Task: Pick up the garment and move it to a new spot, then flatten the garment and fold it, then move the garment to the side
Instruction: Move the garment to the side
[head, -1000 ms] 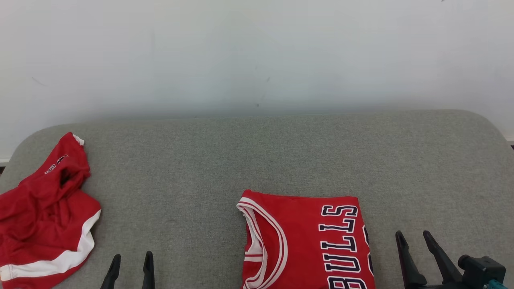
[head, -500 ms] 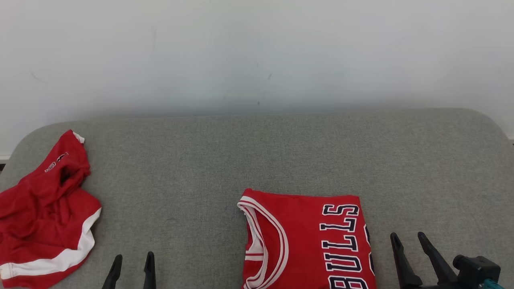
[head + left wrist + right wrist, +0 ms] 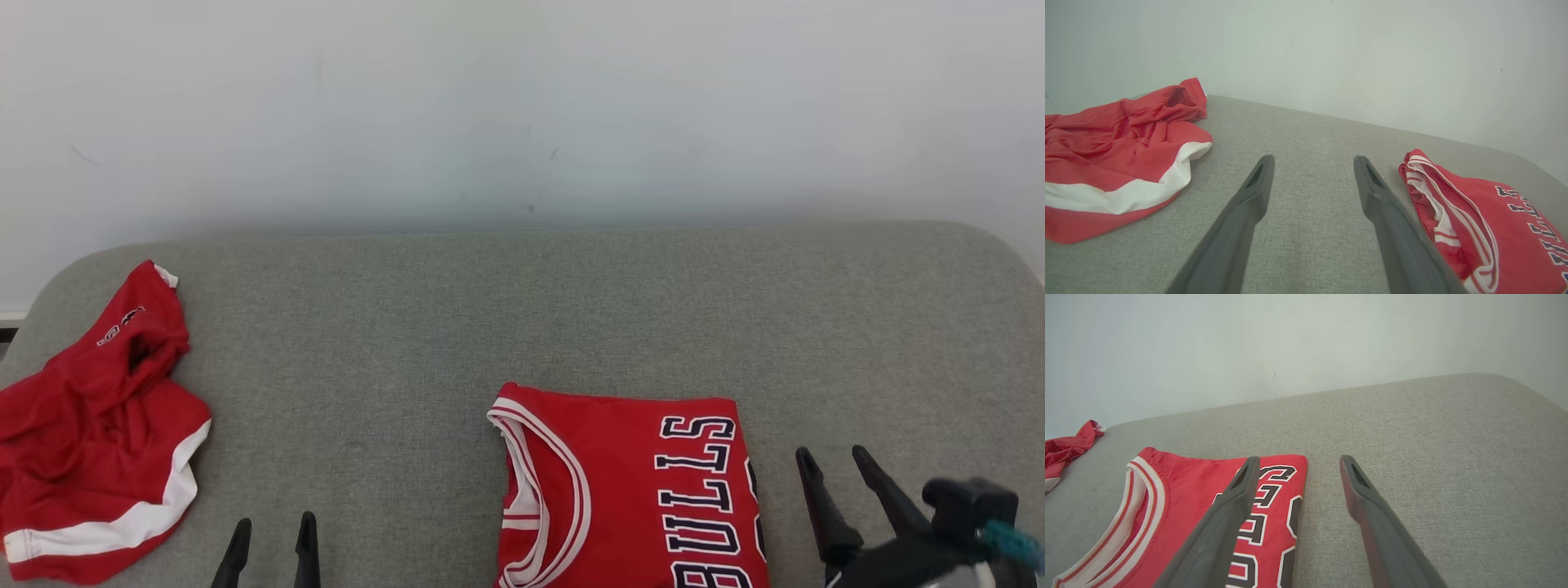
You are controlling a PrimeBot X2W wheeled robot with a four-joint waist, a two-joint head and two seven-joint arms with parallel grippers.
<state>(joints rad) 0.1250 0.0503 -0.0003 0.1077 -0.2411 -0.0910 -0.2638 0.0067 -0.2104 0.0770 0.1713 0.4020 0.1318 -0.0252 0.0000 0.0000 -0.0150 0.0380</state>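
Folded flat on the grey cushion [image 3: 522, 310], just right of the middle of its near edge: red jersey [image 3: 620, 490], white-trimmed collar toward the cushion's left end, lettering toward its right. Crumpled at the cushion's left end: red shorts [image 3: 90, 425] with a white band. Over the cushion's near edge: left gripper [image 3: 274, 520] and right gripper [image 3: 831, 451], both spread wide, grasping nothing.

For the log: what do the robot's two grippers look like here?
Left gripper: two long, dark grey, tapering fingers with a slot near each tip. Right gripper: the same, on a black wrist block with a teal part.
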